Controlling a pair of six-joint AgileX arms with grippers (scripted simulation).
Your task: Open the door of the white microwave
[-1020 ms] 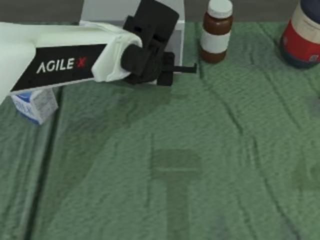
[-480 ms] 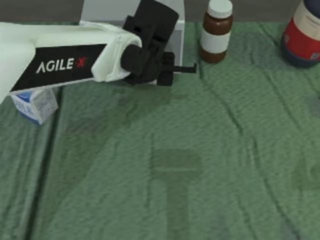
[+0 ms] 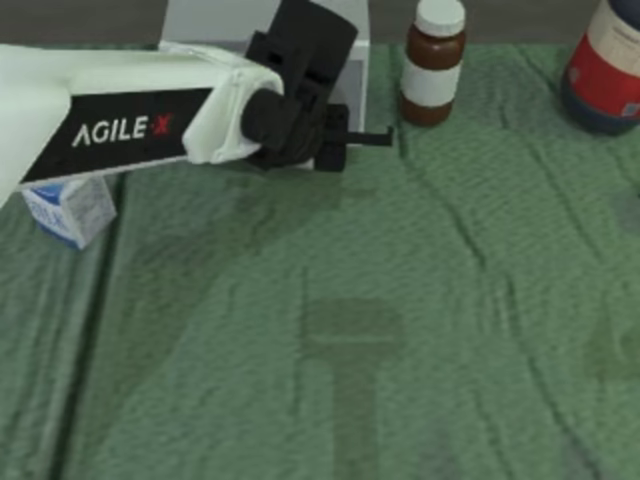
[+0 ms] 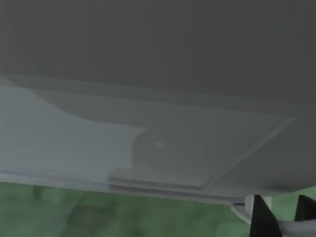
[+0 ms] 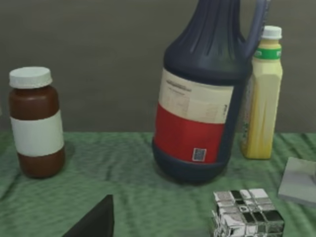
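Observation:
The white microwave [image 3: 210, 22] stands at the table's back edge, left of centre, and my left arm hides most of it. My left gripper [image 3: 345, 140] is at its front right corner. The left wrist view is filled by the door [image 4: 98, 138], whose grey front shows only dim reflections and shadows. There my left gripper [image 4: 279, 210] is shut on the door's pale handle [image 4: 295, 228], a dark fingertip [image 4: 259, 219] on each side. Only one dark finger [image 5: 96, 222] of my right gripper shows, standing far out to the side over the cloth. The right arm is outside the top view.
A brown bottle [image 3: 433, 62] with a white cap stands just right of the microwave. A dark jug [image 3: 605, 65] with a red label is at the back right, beside a yellow bottle [image 5: 261, 94]. A mirrored cube [image 5: 247, 212] and a blue-and-white carton [image 3: 72, 208] lie on the green cloth.

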